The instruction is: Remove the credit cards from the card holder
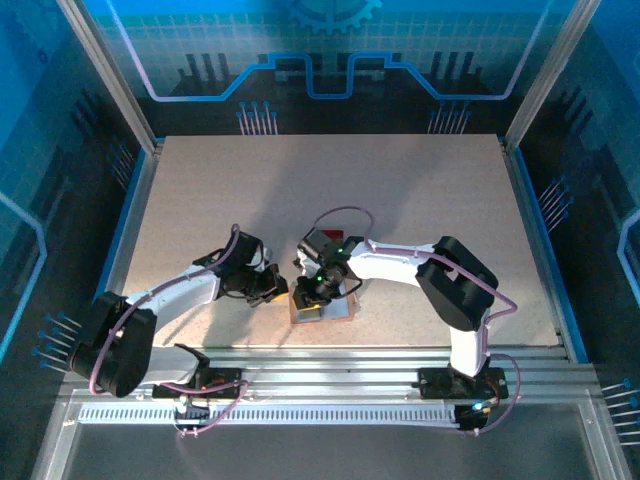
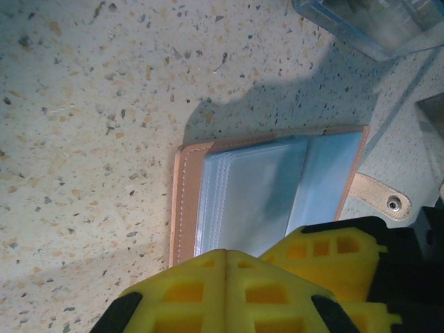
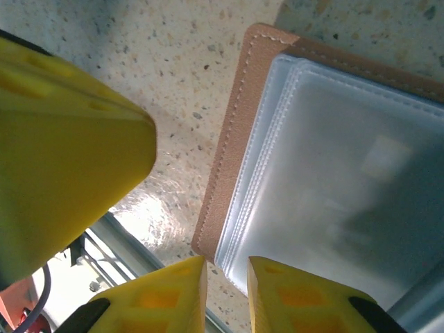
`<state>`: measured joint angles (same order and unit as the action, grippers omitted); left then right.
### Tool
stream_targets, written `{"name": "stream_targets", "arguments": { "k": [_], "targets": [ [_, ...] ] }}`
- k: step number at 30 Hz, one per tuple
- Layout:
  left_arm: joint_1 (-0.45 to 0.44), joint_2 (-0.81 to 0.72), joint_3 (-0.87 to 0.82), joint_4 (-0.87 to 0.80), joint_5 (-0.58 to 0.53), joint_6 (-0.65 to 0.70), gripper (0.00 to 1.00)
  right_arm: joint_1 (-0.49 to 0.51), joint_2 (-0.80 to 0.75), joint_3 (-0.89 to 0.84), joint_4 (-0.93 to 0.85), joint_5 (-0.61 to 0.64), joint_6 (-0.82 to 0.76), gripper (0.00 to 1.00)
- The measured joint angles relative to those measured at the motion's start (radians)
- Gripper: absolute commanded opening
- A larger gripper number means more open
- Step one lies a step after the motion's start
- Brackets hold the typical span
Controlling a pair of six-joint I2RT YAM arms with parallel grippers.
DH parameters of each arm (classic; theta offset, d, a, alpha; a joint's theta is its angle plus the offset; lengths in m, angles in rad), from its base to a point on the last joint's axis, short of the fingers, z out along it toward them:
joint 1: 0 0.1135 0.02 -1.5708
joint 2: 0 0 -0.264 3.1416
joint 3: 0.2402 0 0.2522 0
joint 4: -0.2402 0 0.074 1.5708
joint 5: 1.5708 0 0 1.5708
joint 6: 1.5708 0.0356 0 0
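Left pincer (image 2: 225, 255) closed; card holder (image 2: 251, 194) stitched, leathery.

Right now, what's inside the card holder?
The card holder lies open, showing stacked pale translucent sleeves, too hazy to tell whether cards sit inside. The left gripper hides one edge.

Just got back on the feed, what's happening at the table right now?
Both arms are bent over the open card holder, which lies flat on the table with its pale pockets facing up. The left end effector is shut, its tips over one edge of the holder. The right end effector hovers at a corner, fingers slightly apart, gripping nothing that I can see. A clear tray sits just beyond. Whether cards are in the pockets is hard to tell.
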<state>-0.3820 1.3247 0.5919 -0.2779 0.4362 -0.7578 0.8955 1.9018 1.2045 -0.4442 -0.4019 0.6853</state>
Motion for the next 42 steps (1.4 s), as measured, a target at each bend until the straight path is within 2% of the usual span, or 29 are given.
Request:
{"name": "stream_targets", "arguments": {
  "k": [19,34,42],
  "targets": [
    [-0.002,0.06,-0.006,0.051,0.045,-0.003,0.0,0.009,0.004,0.017,-0.117,0.135,-0.016,0.19],
    [-0.085,0.156,0.002,0.1,0.059,-0.029,0.0,0.01,0.0,0.019,-0.151,0.182,-0.015,0.14],
    [-0.086,0.197,0.023,0.112,0.079,-0.029,0.0,0.01,-0.006,0.019,-0.152,0.193,-0.015,0.14]
  ]
}}
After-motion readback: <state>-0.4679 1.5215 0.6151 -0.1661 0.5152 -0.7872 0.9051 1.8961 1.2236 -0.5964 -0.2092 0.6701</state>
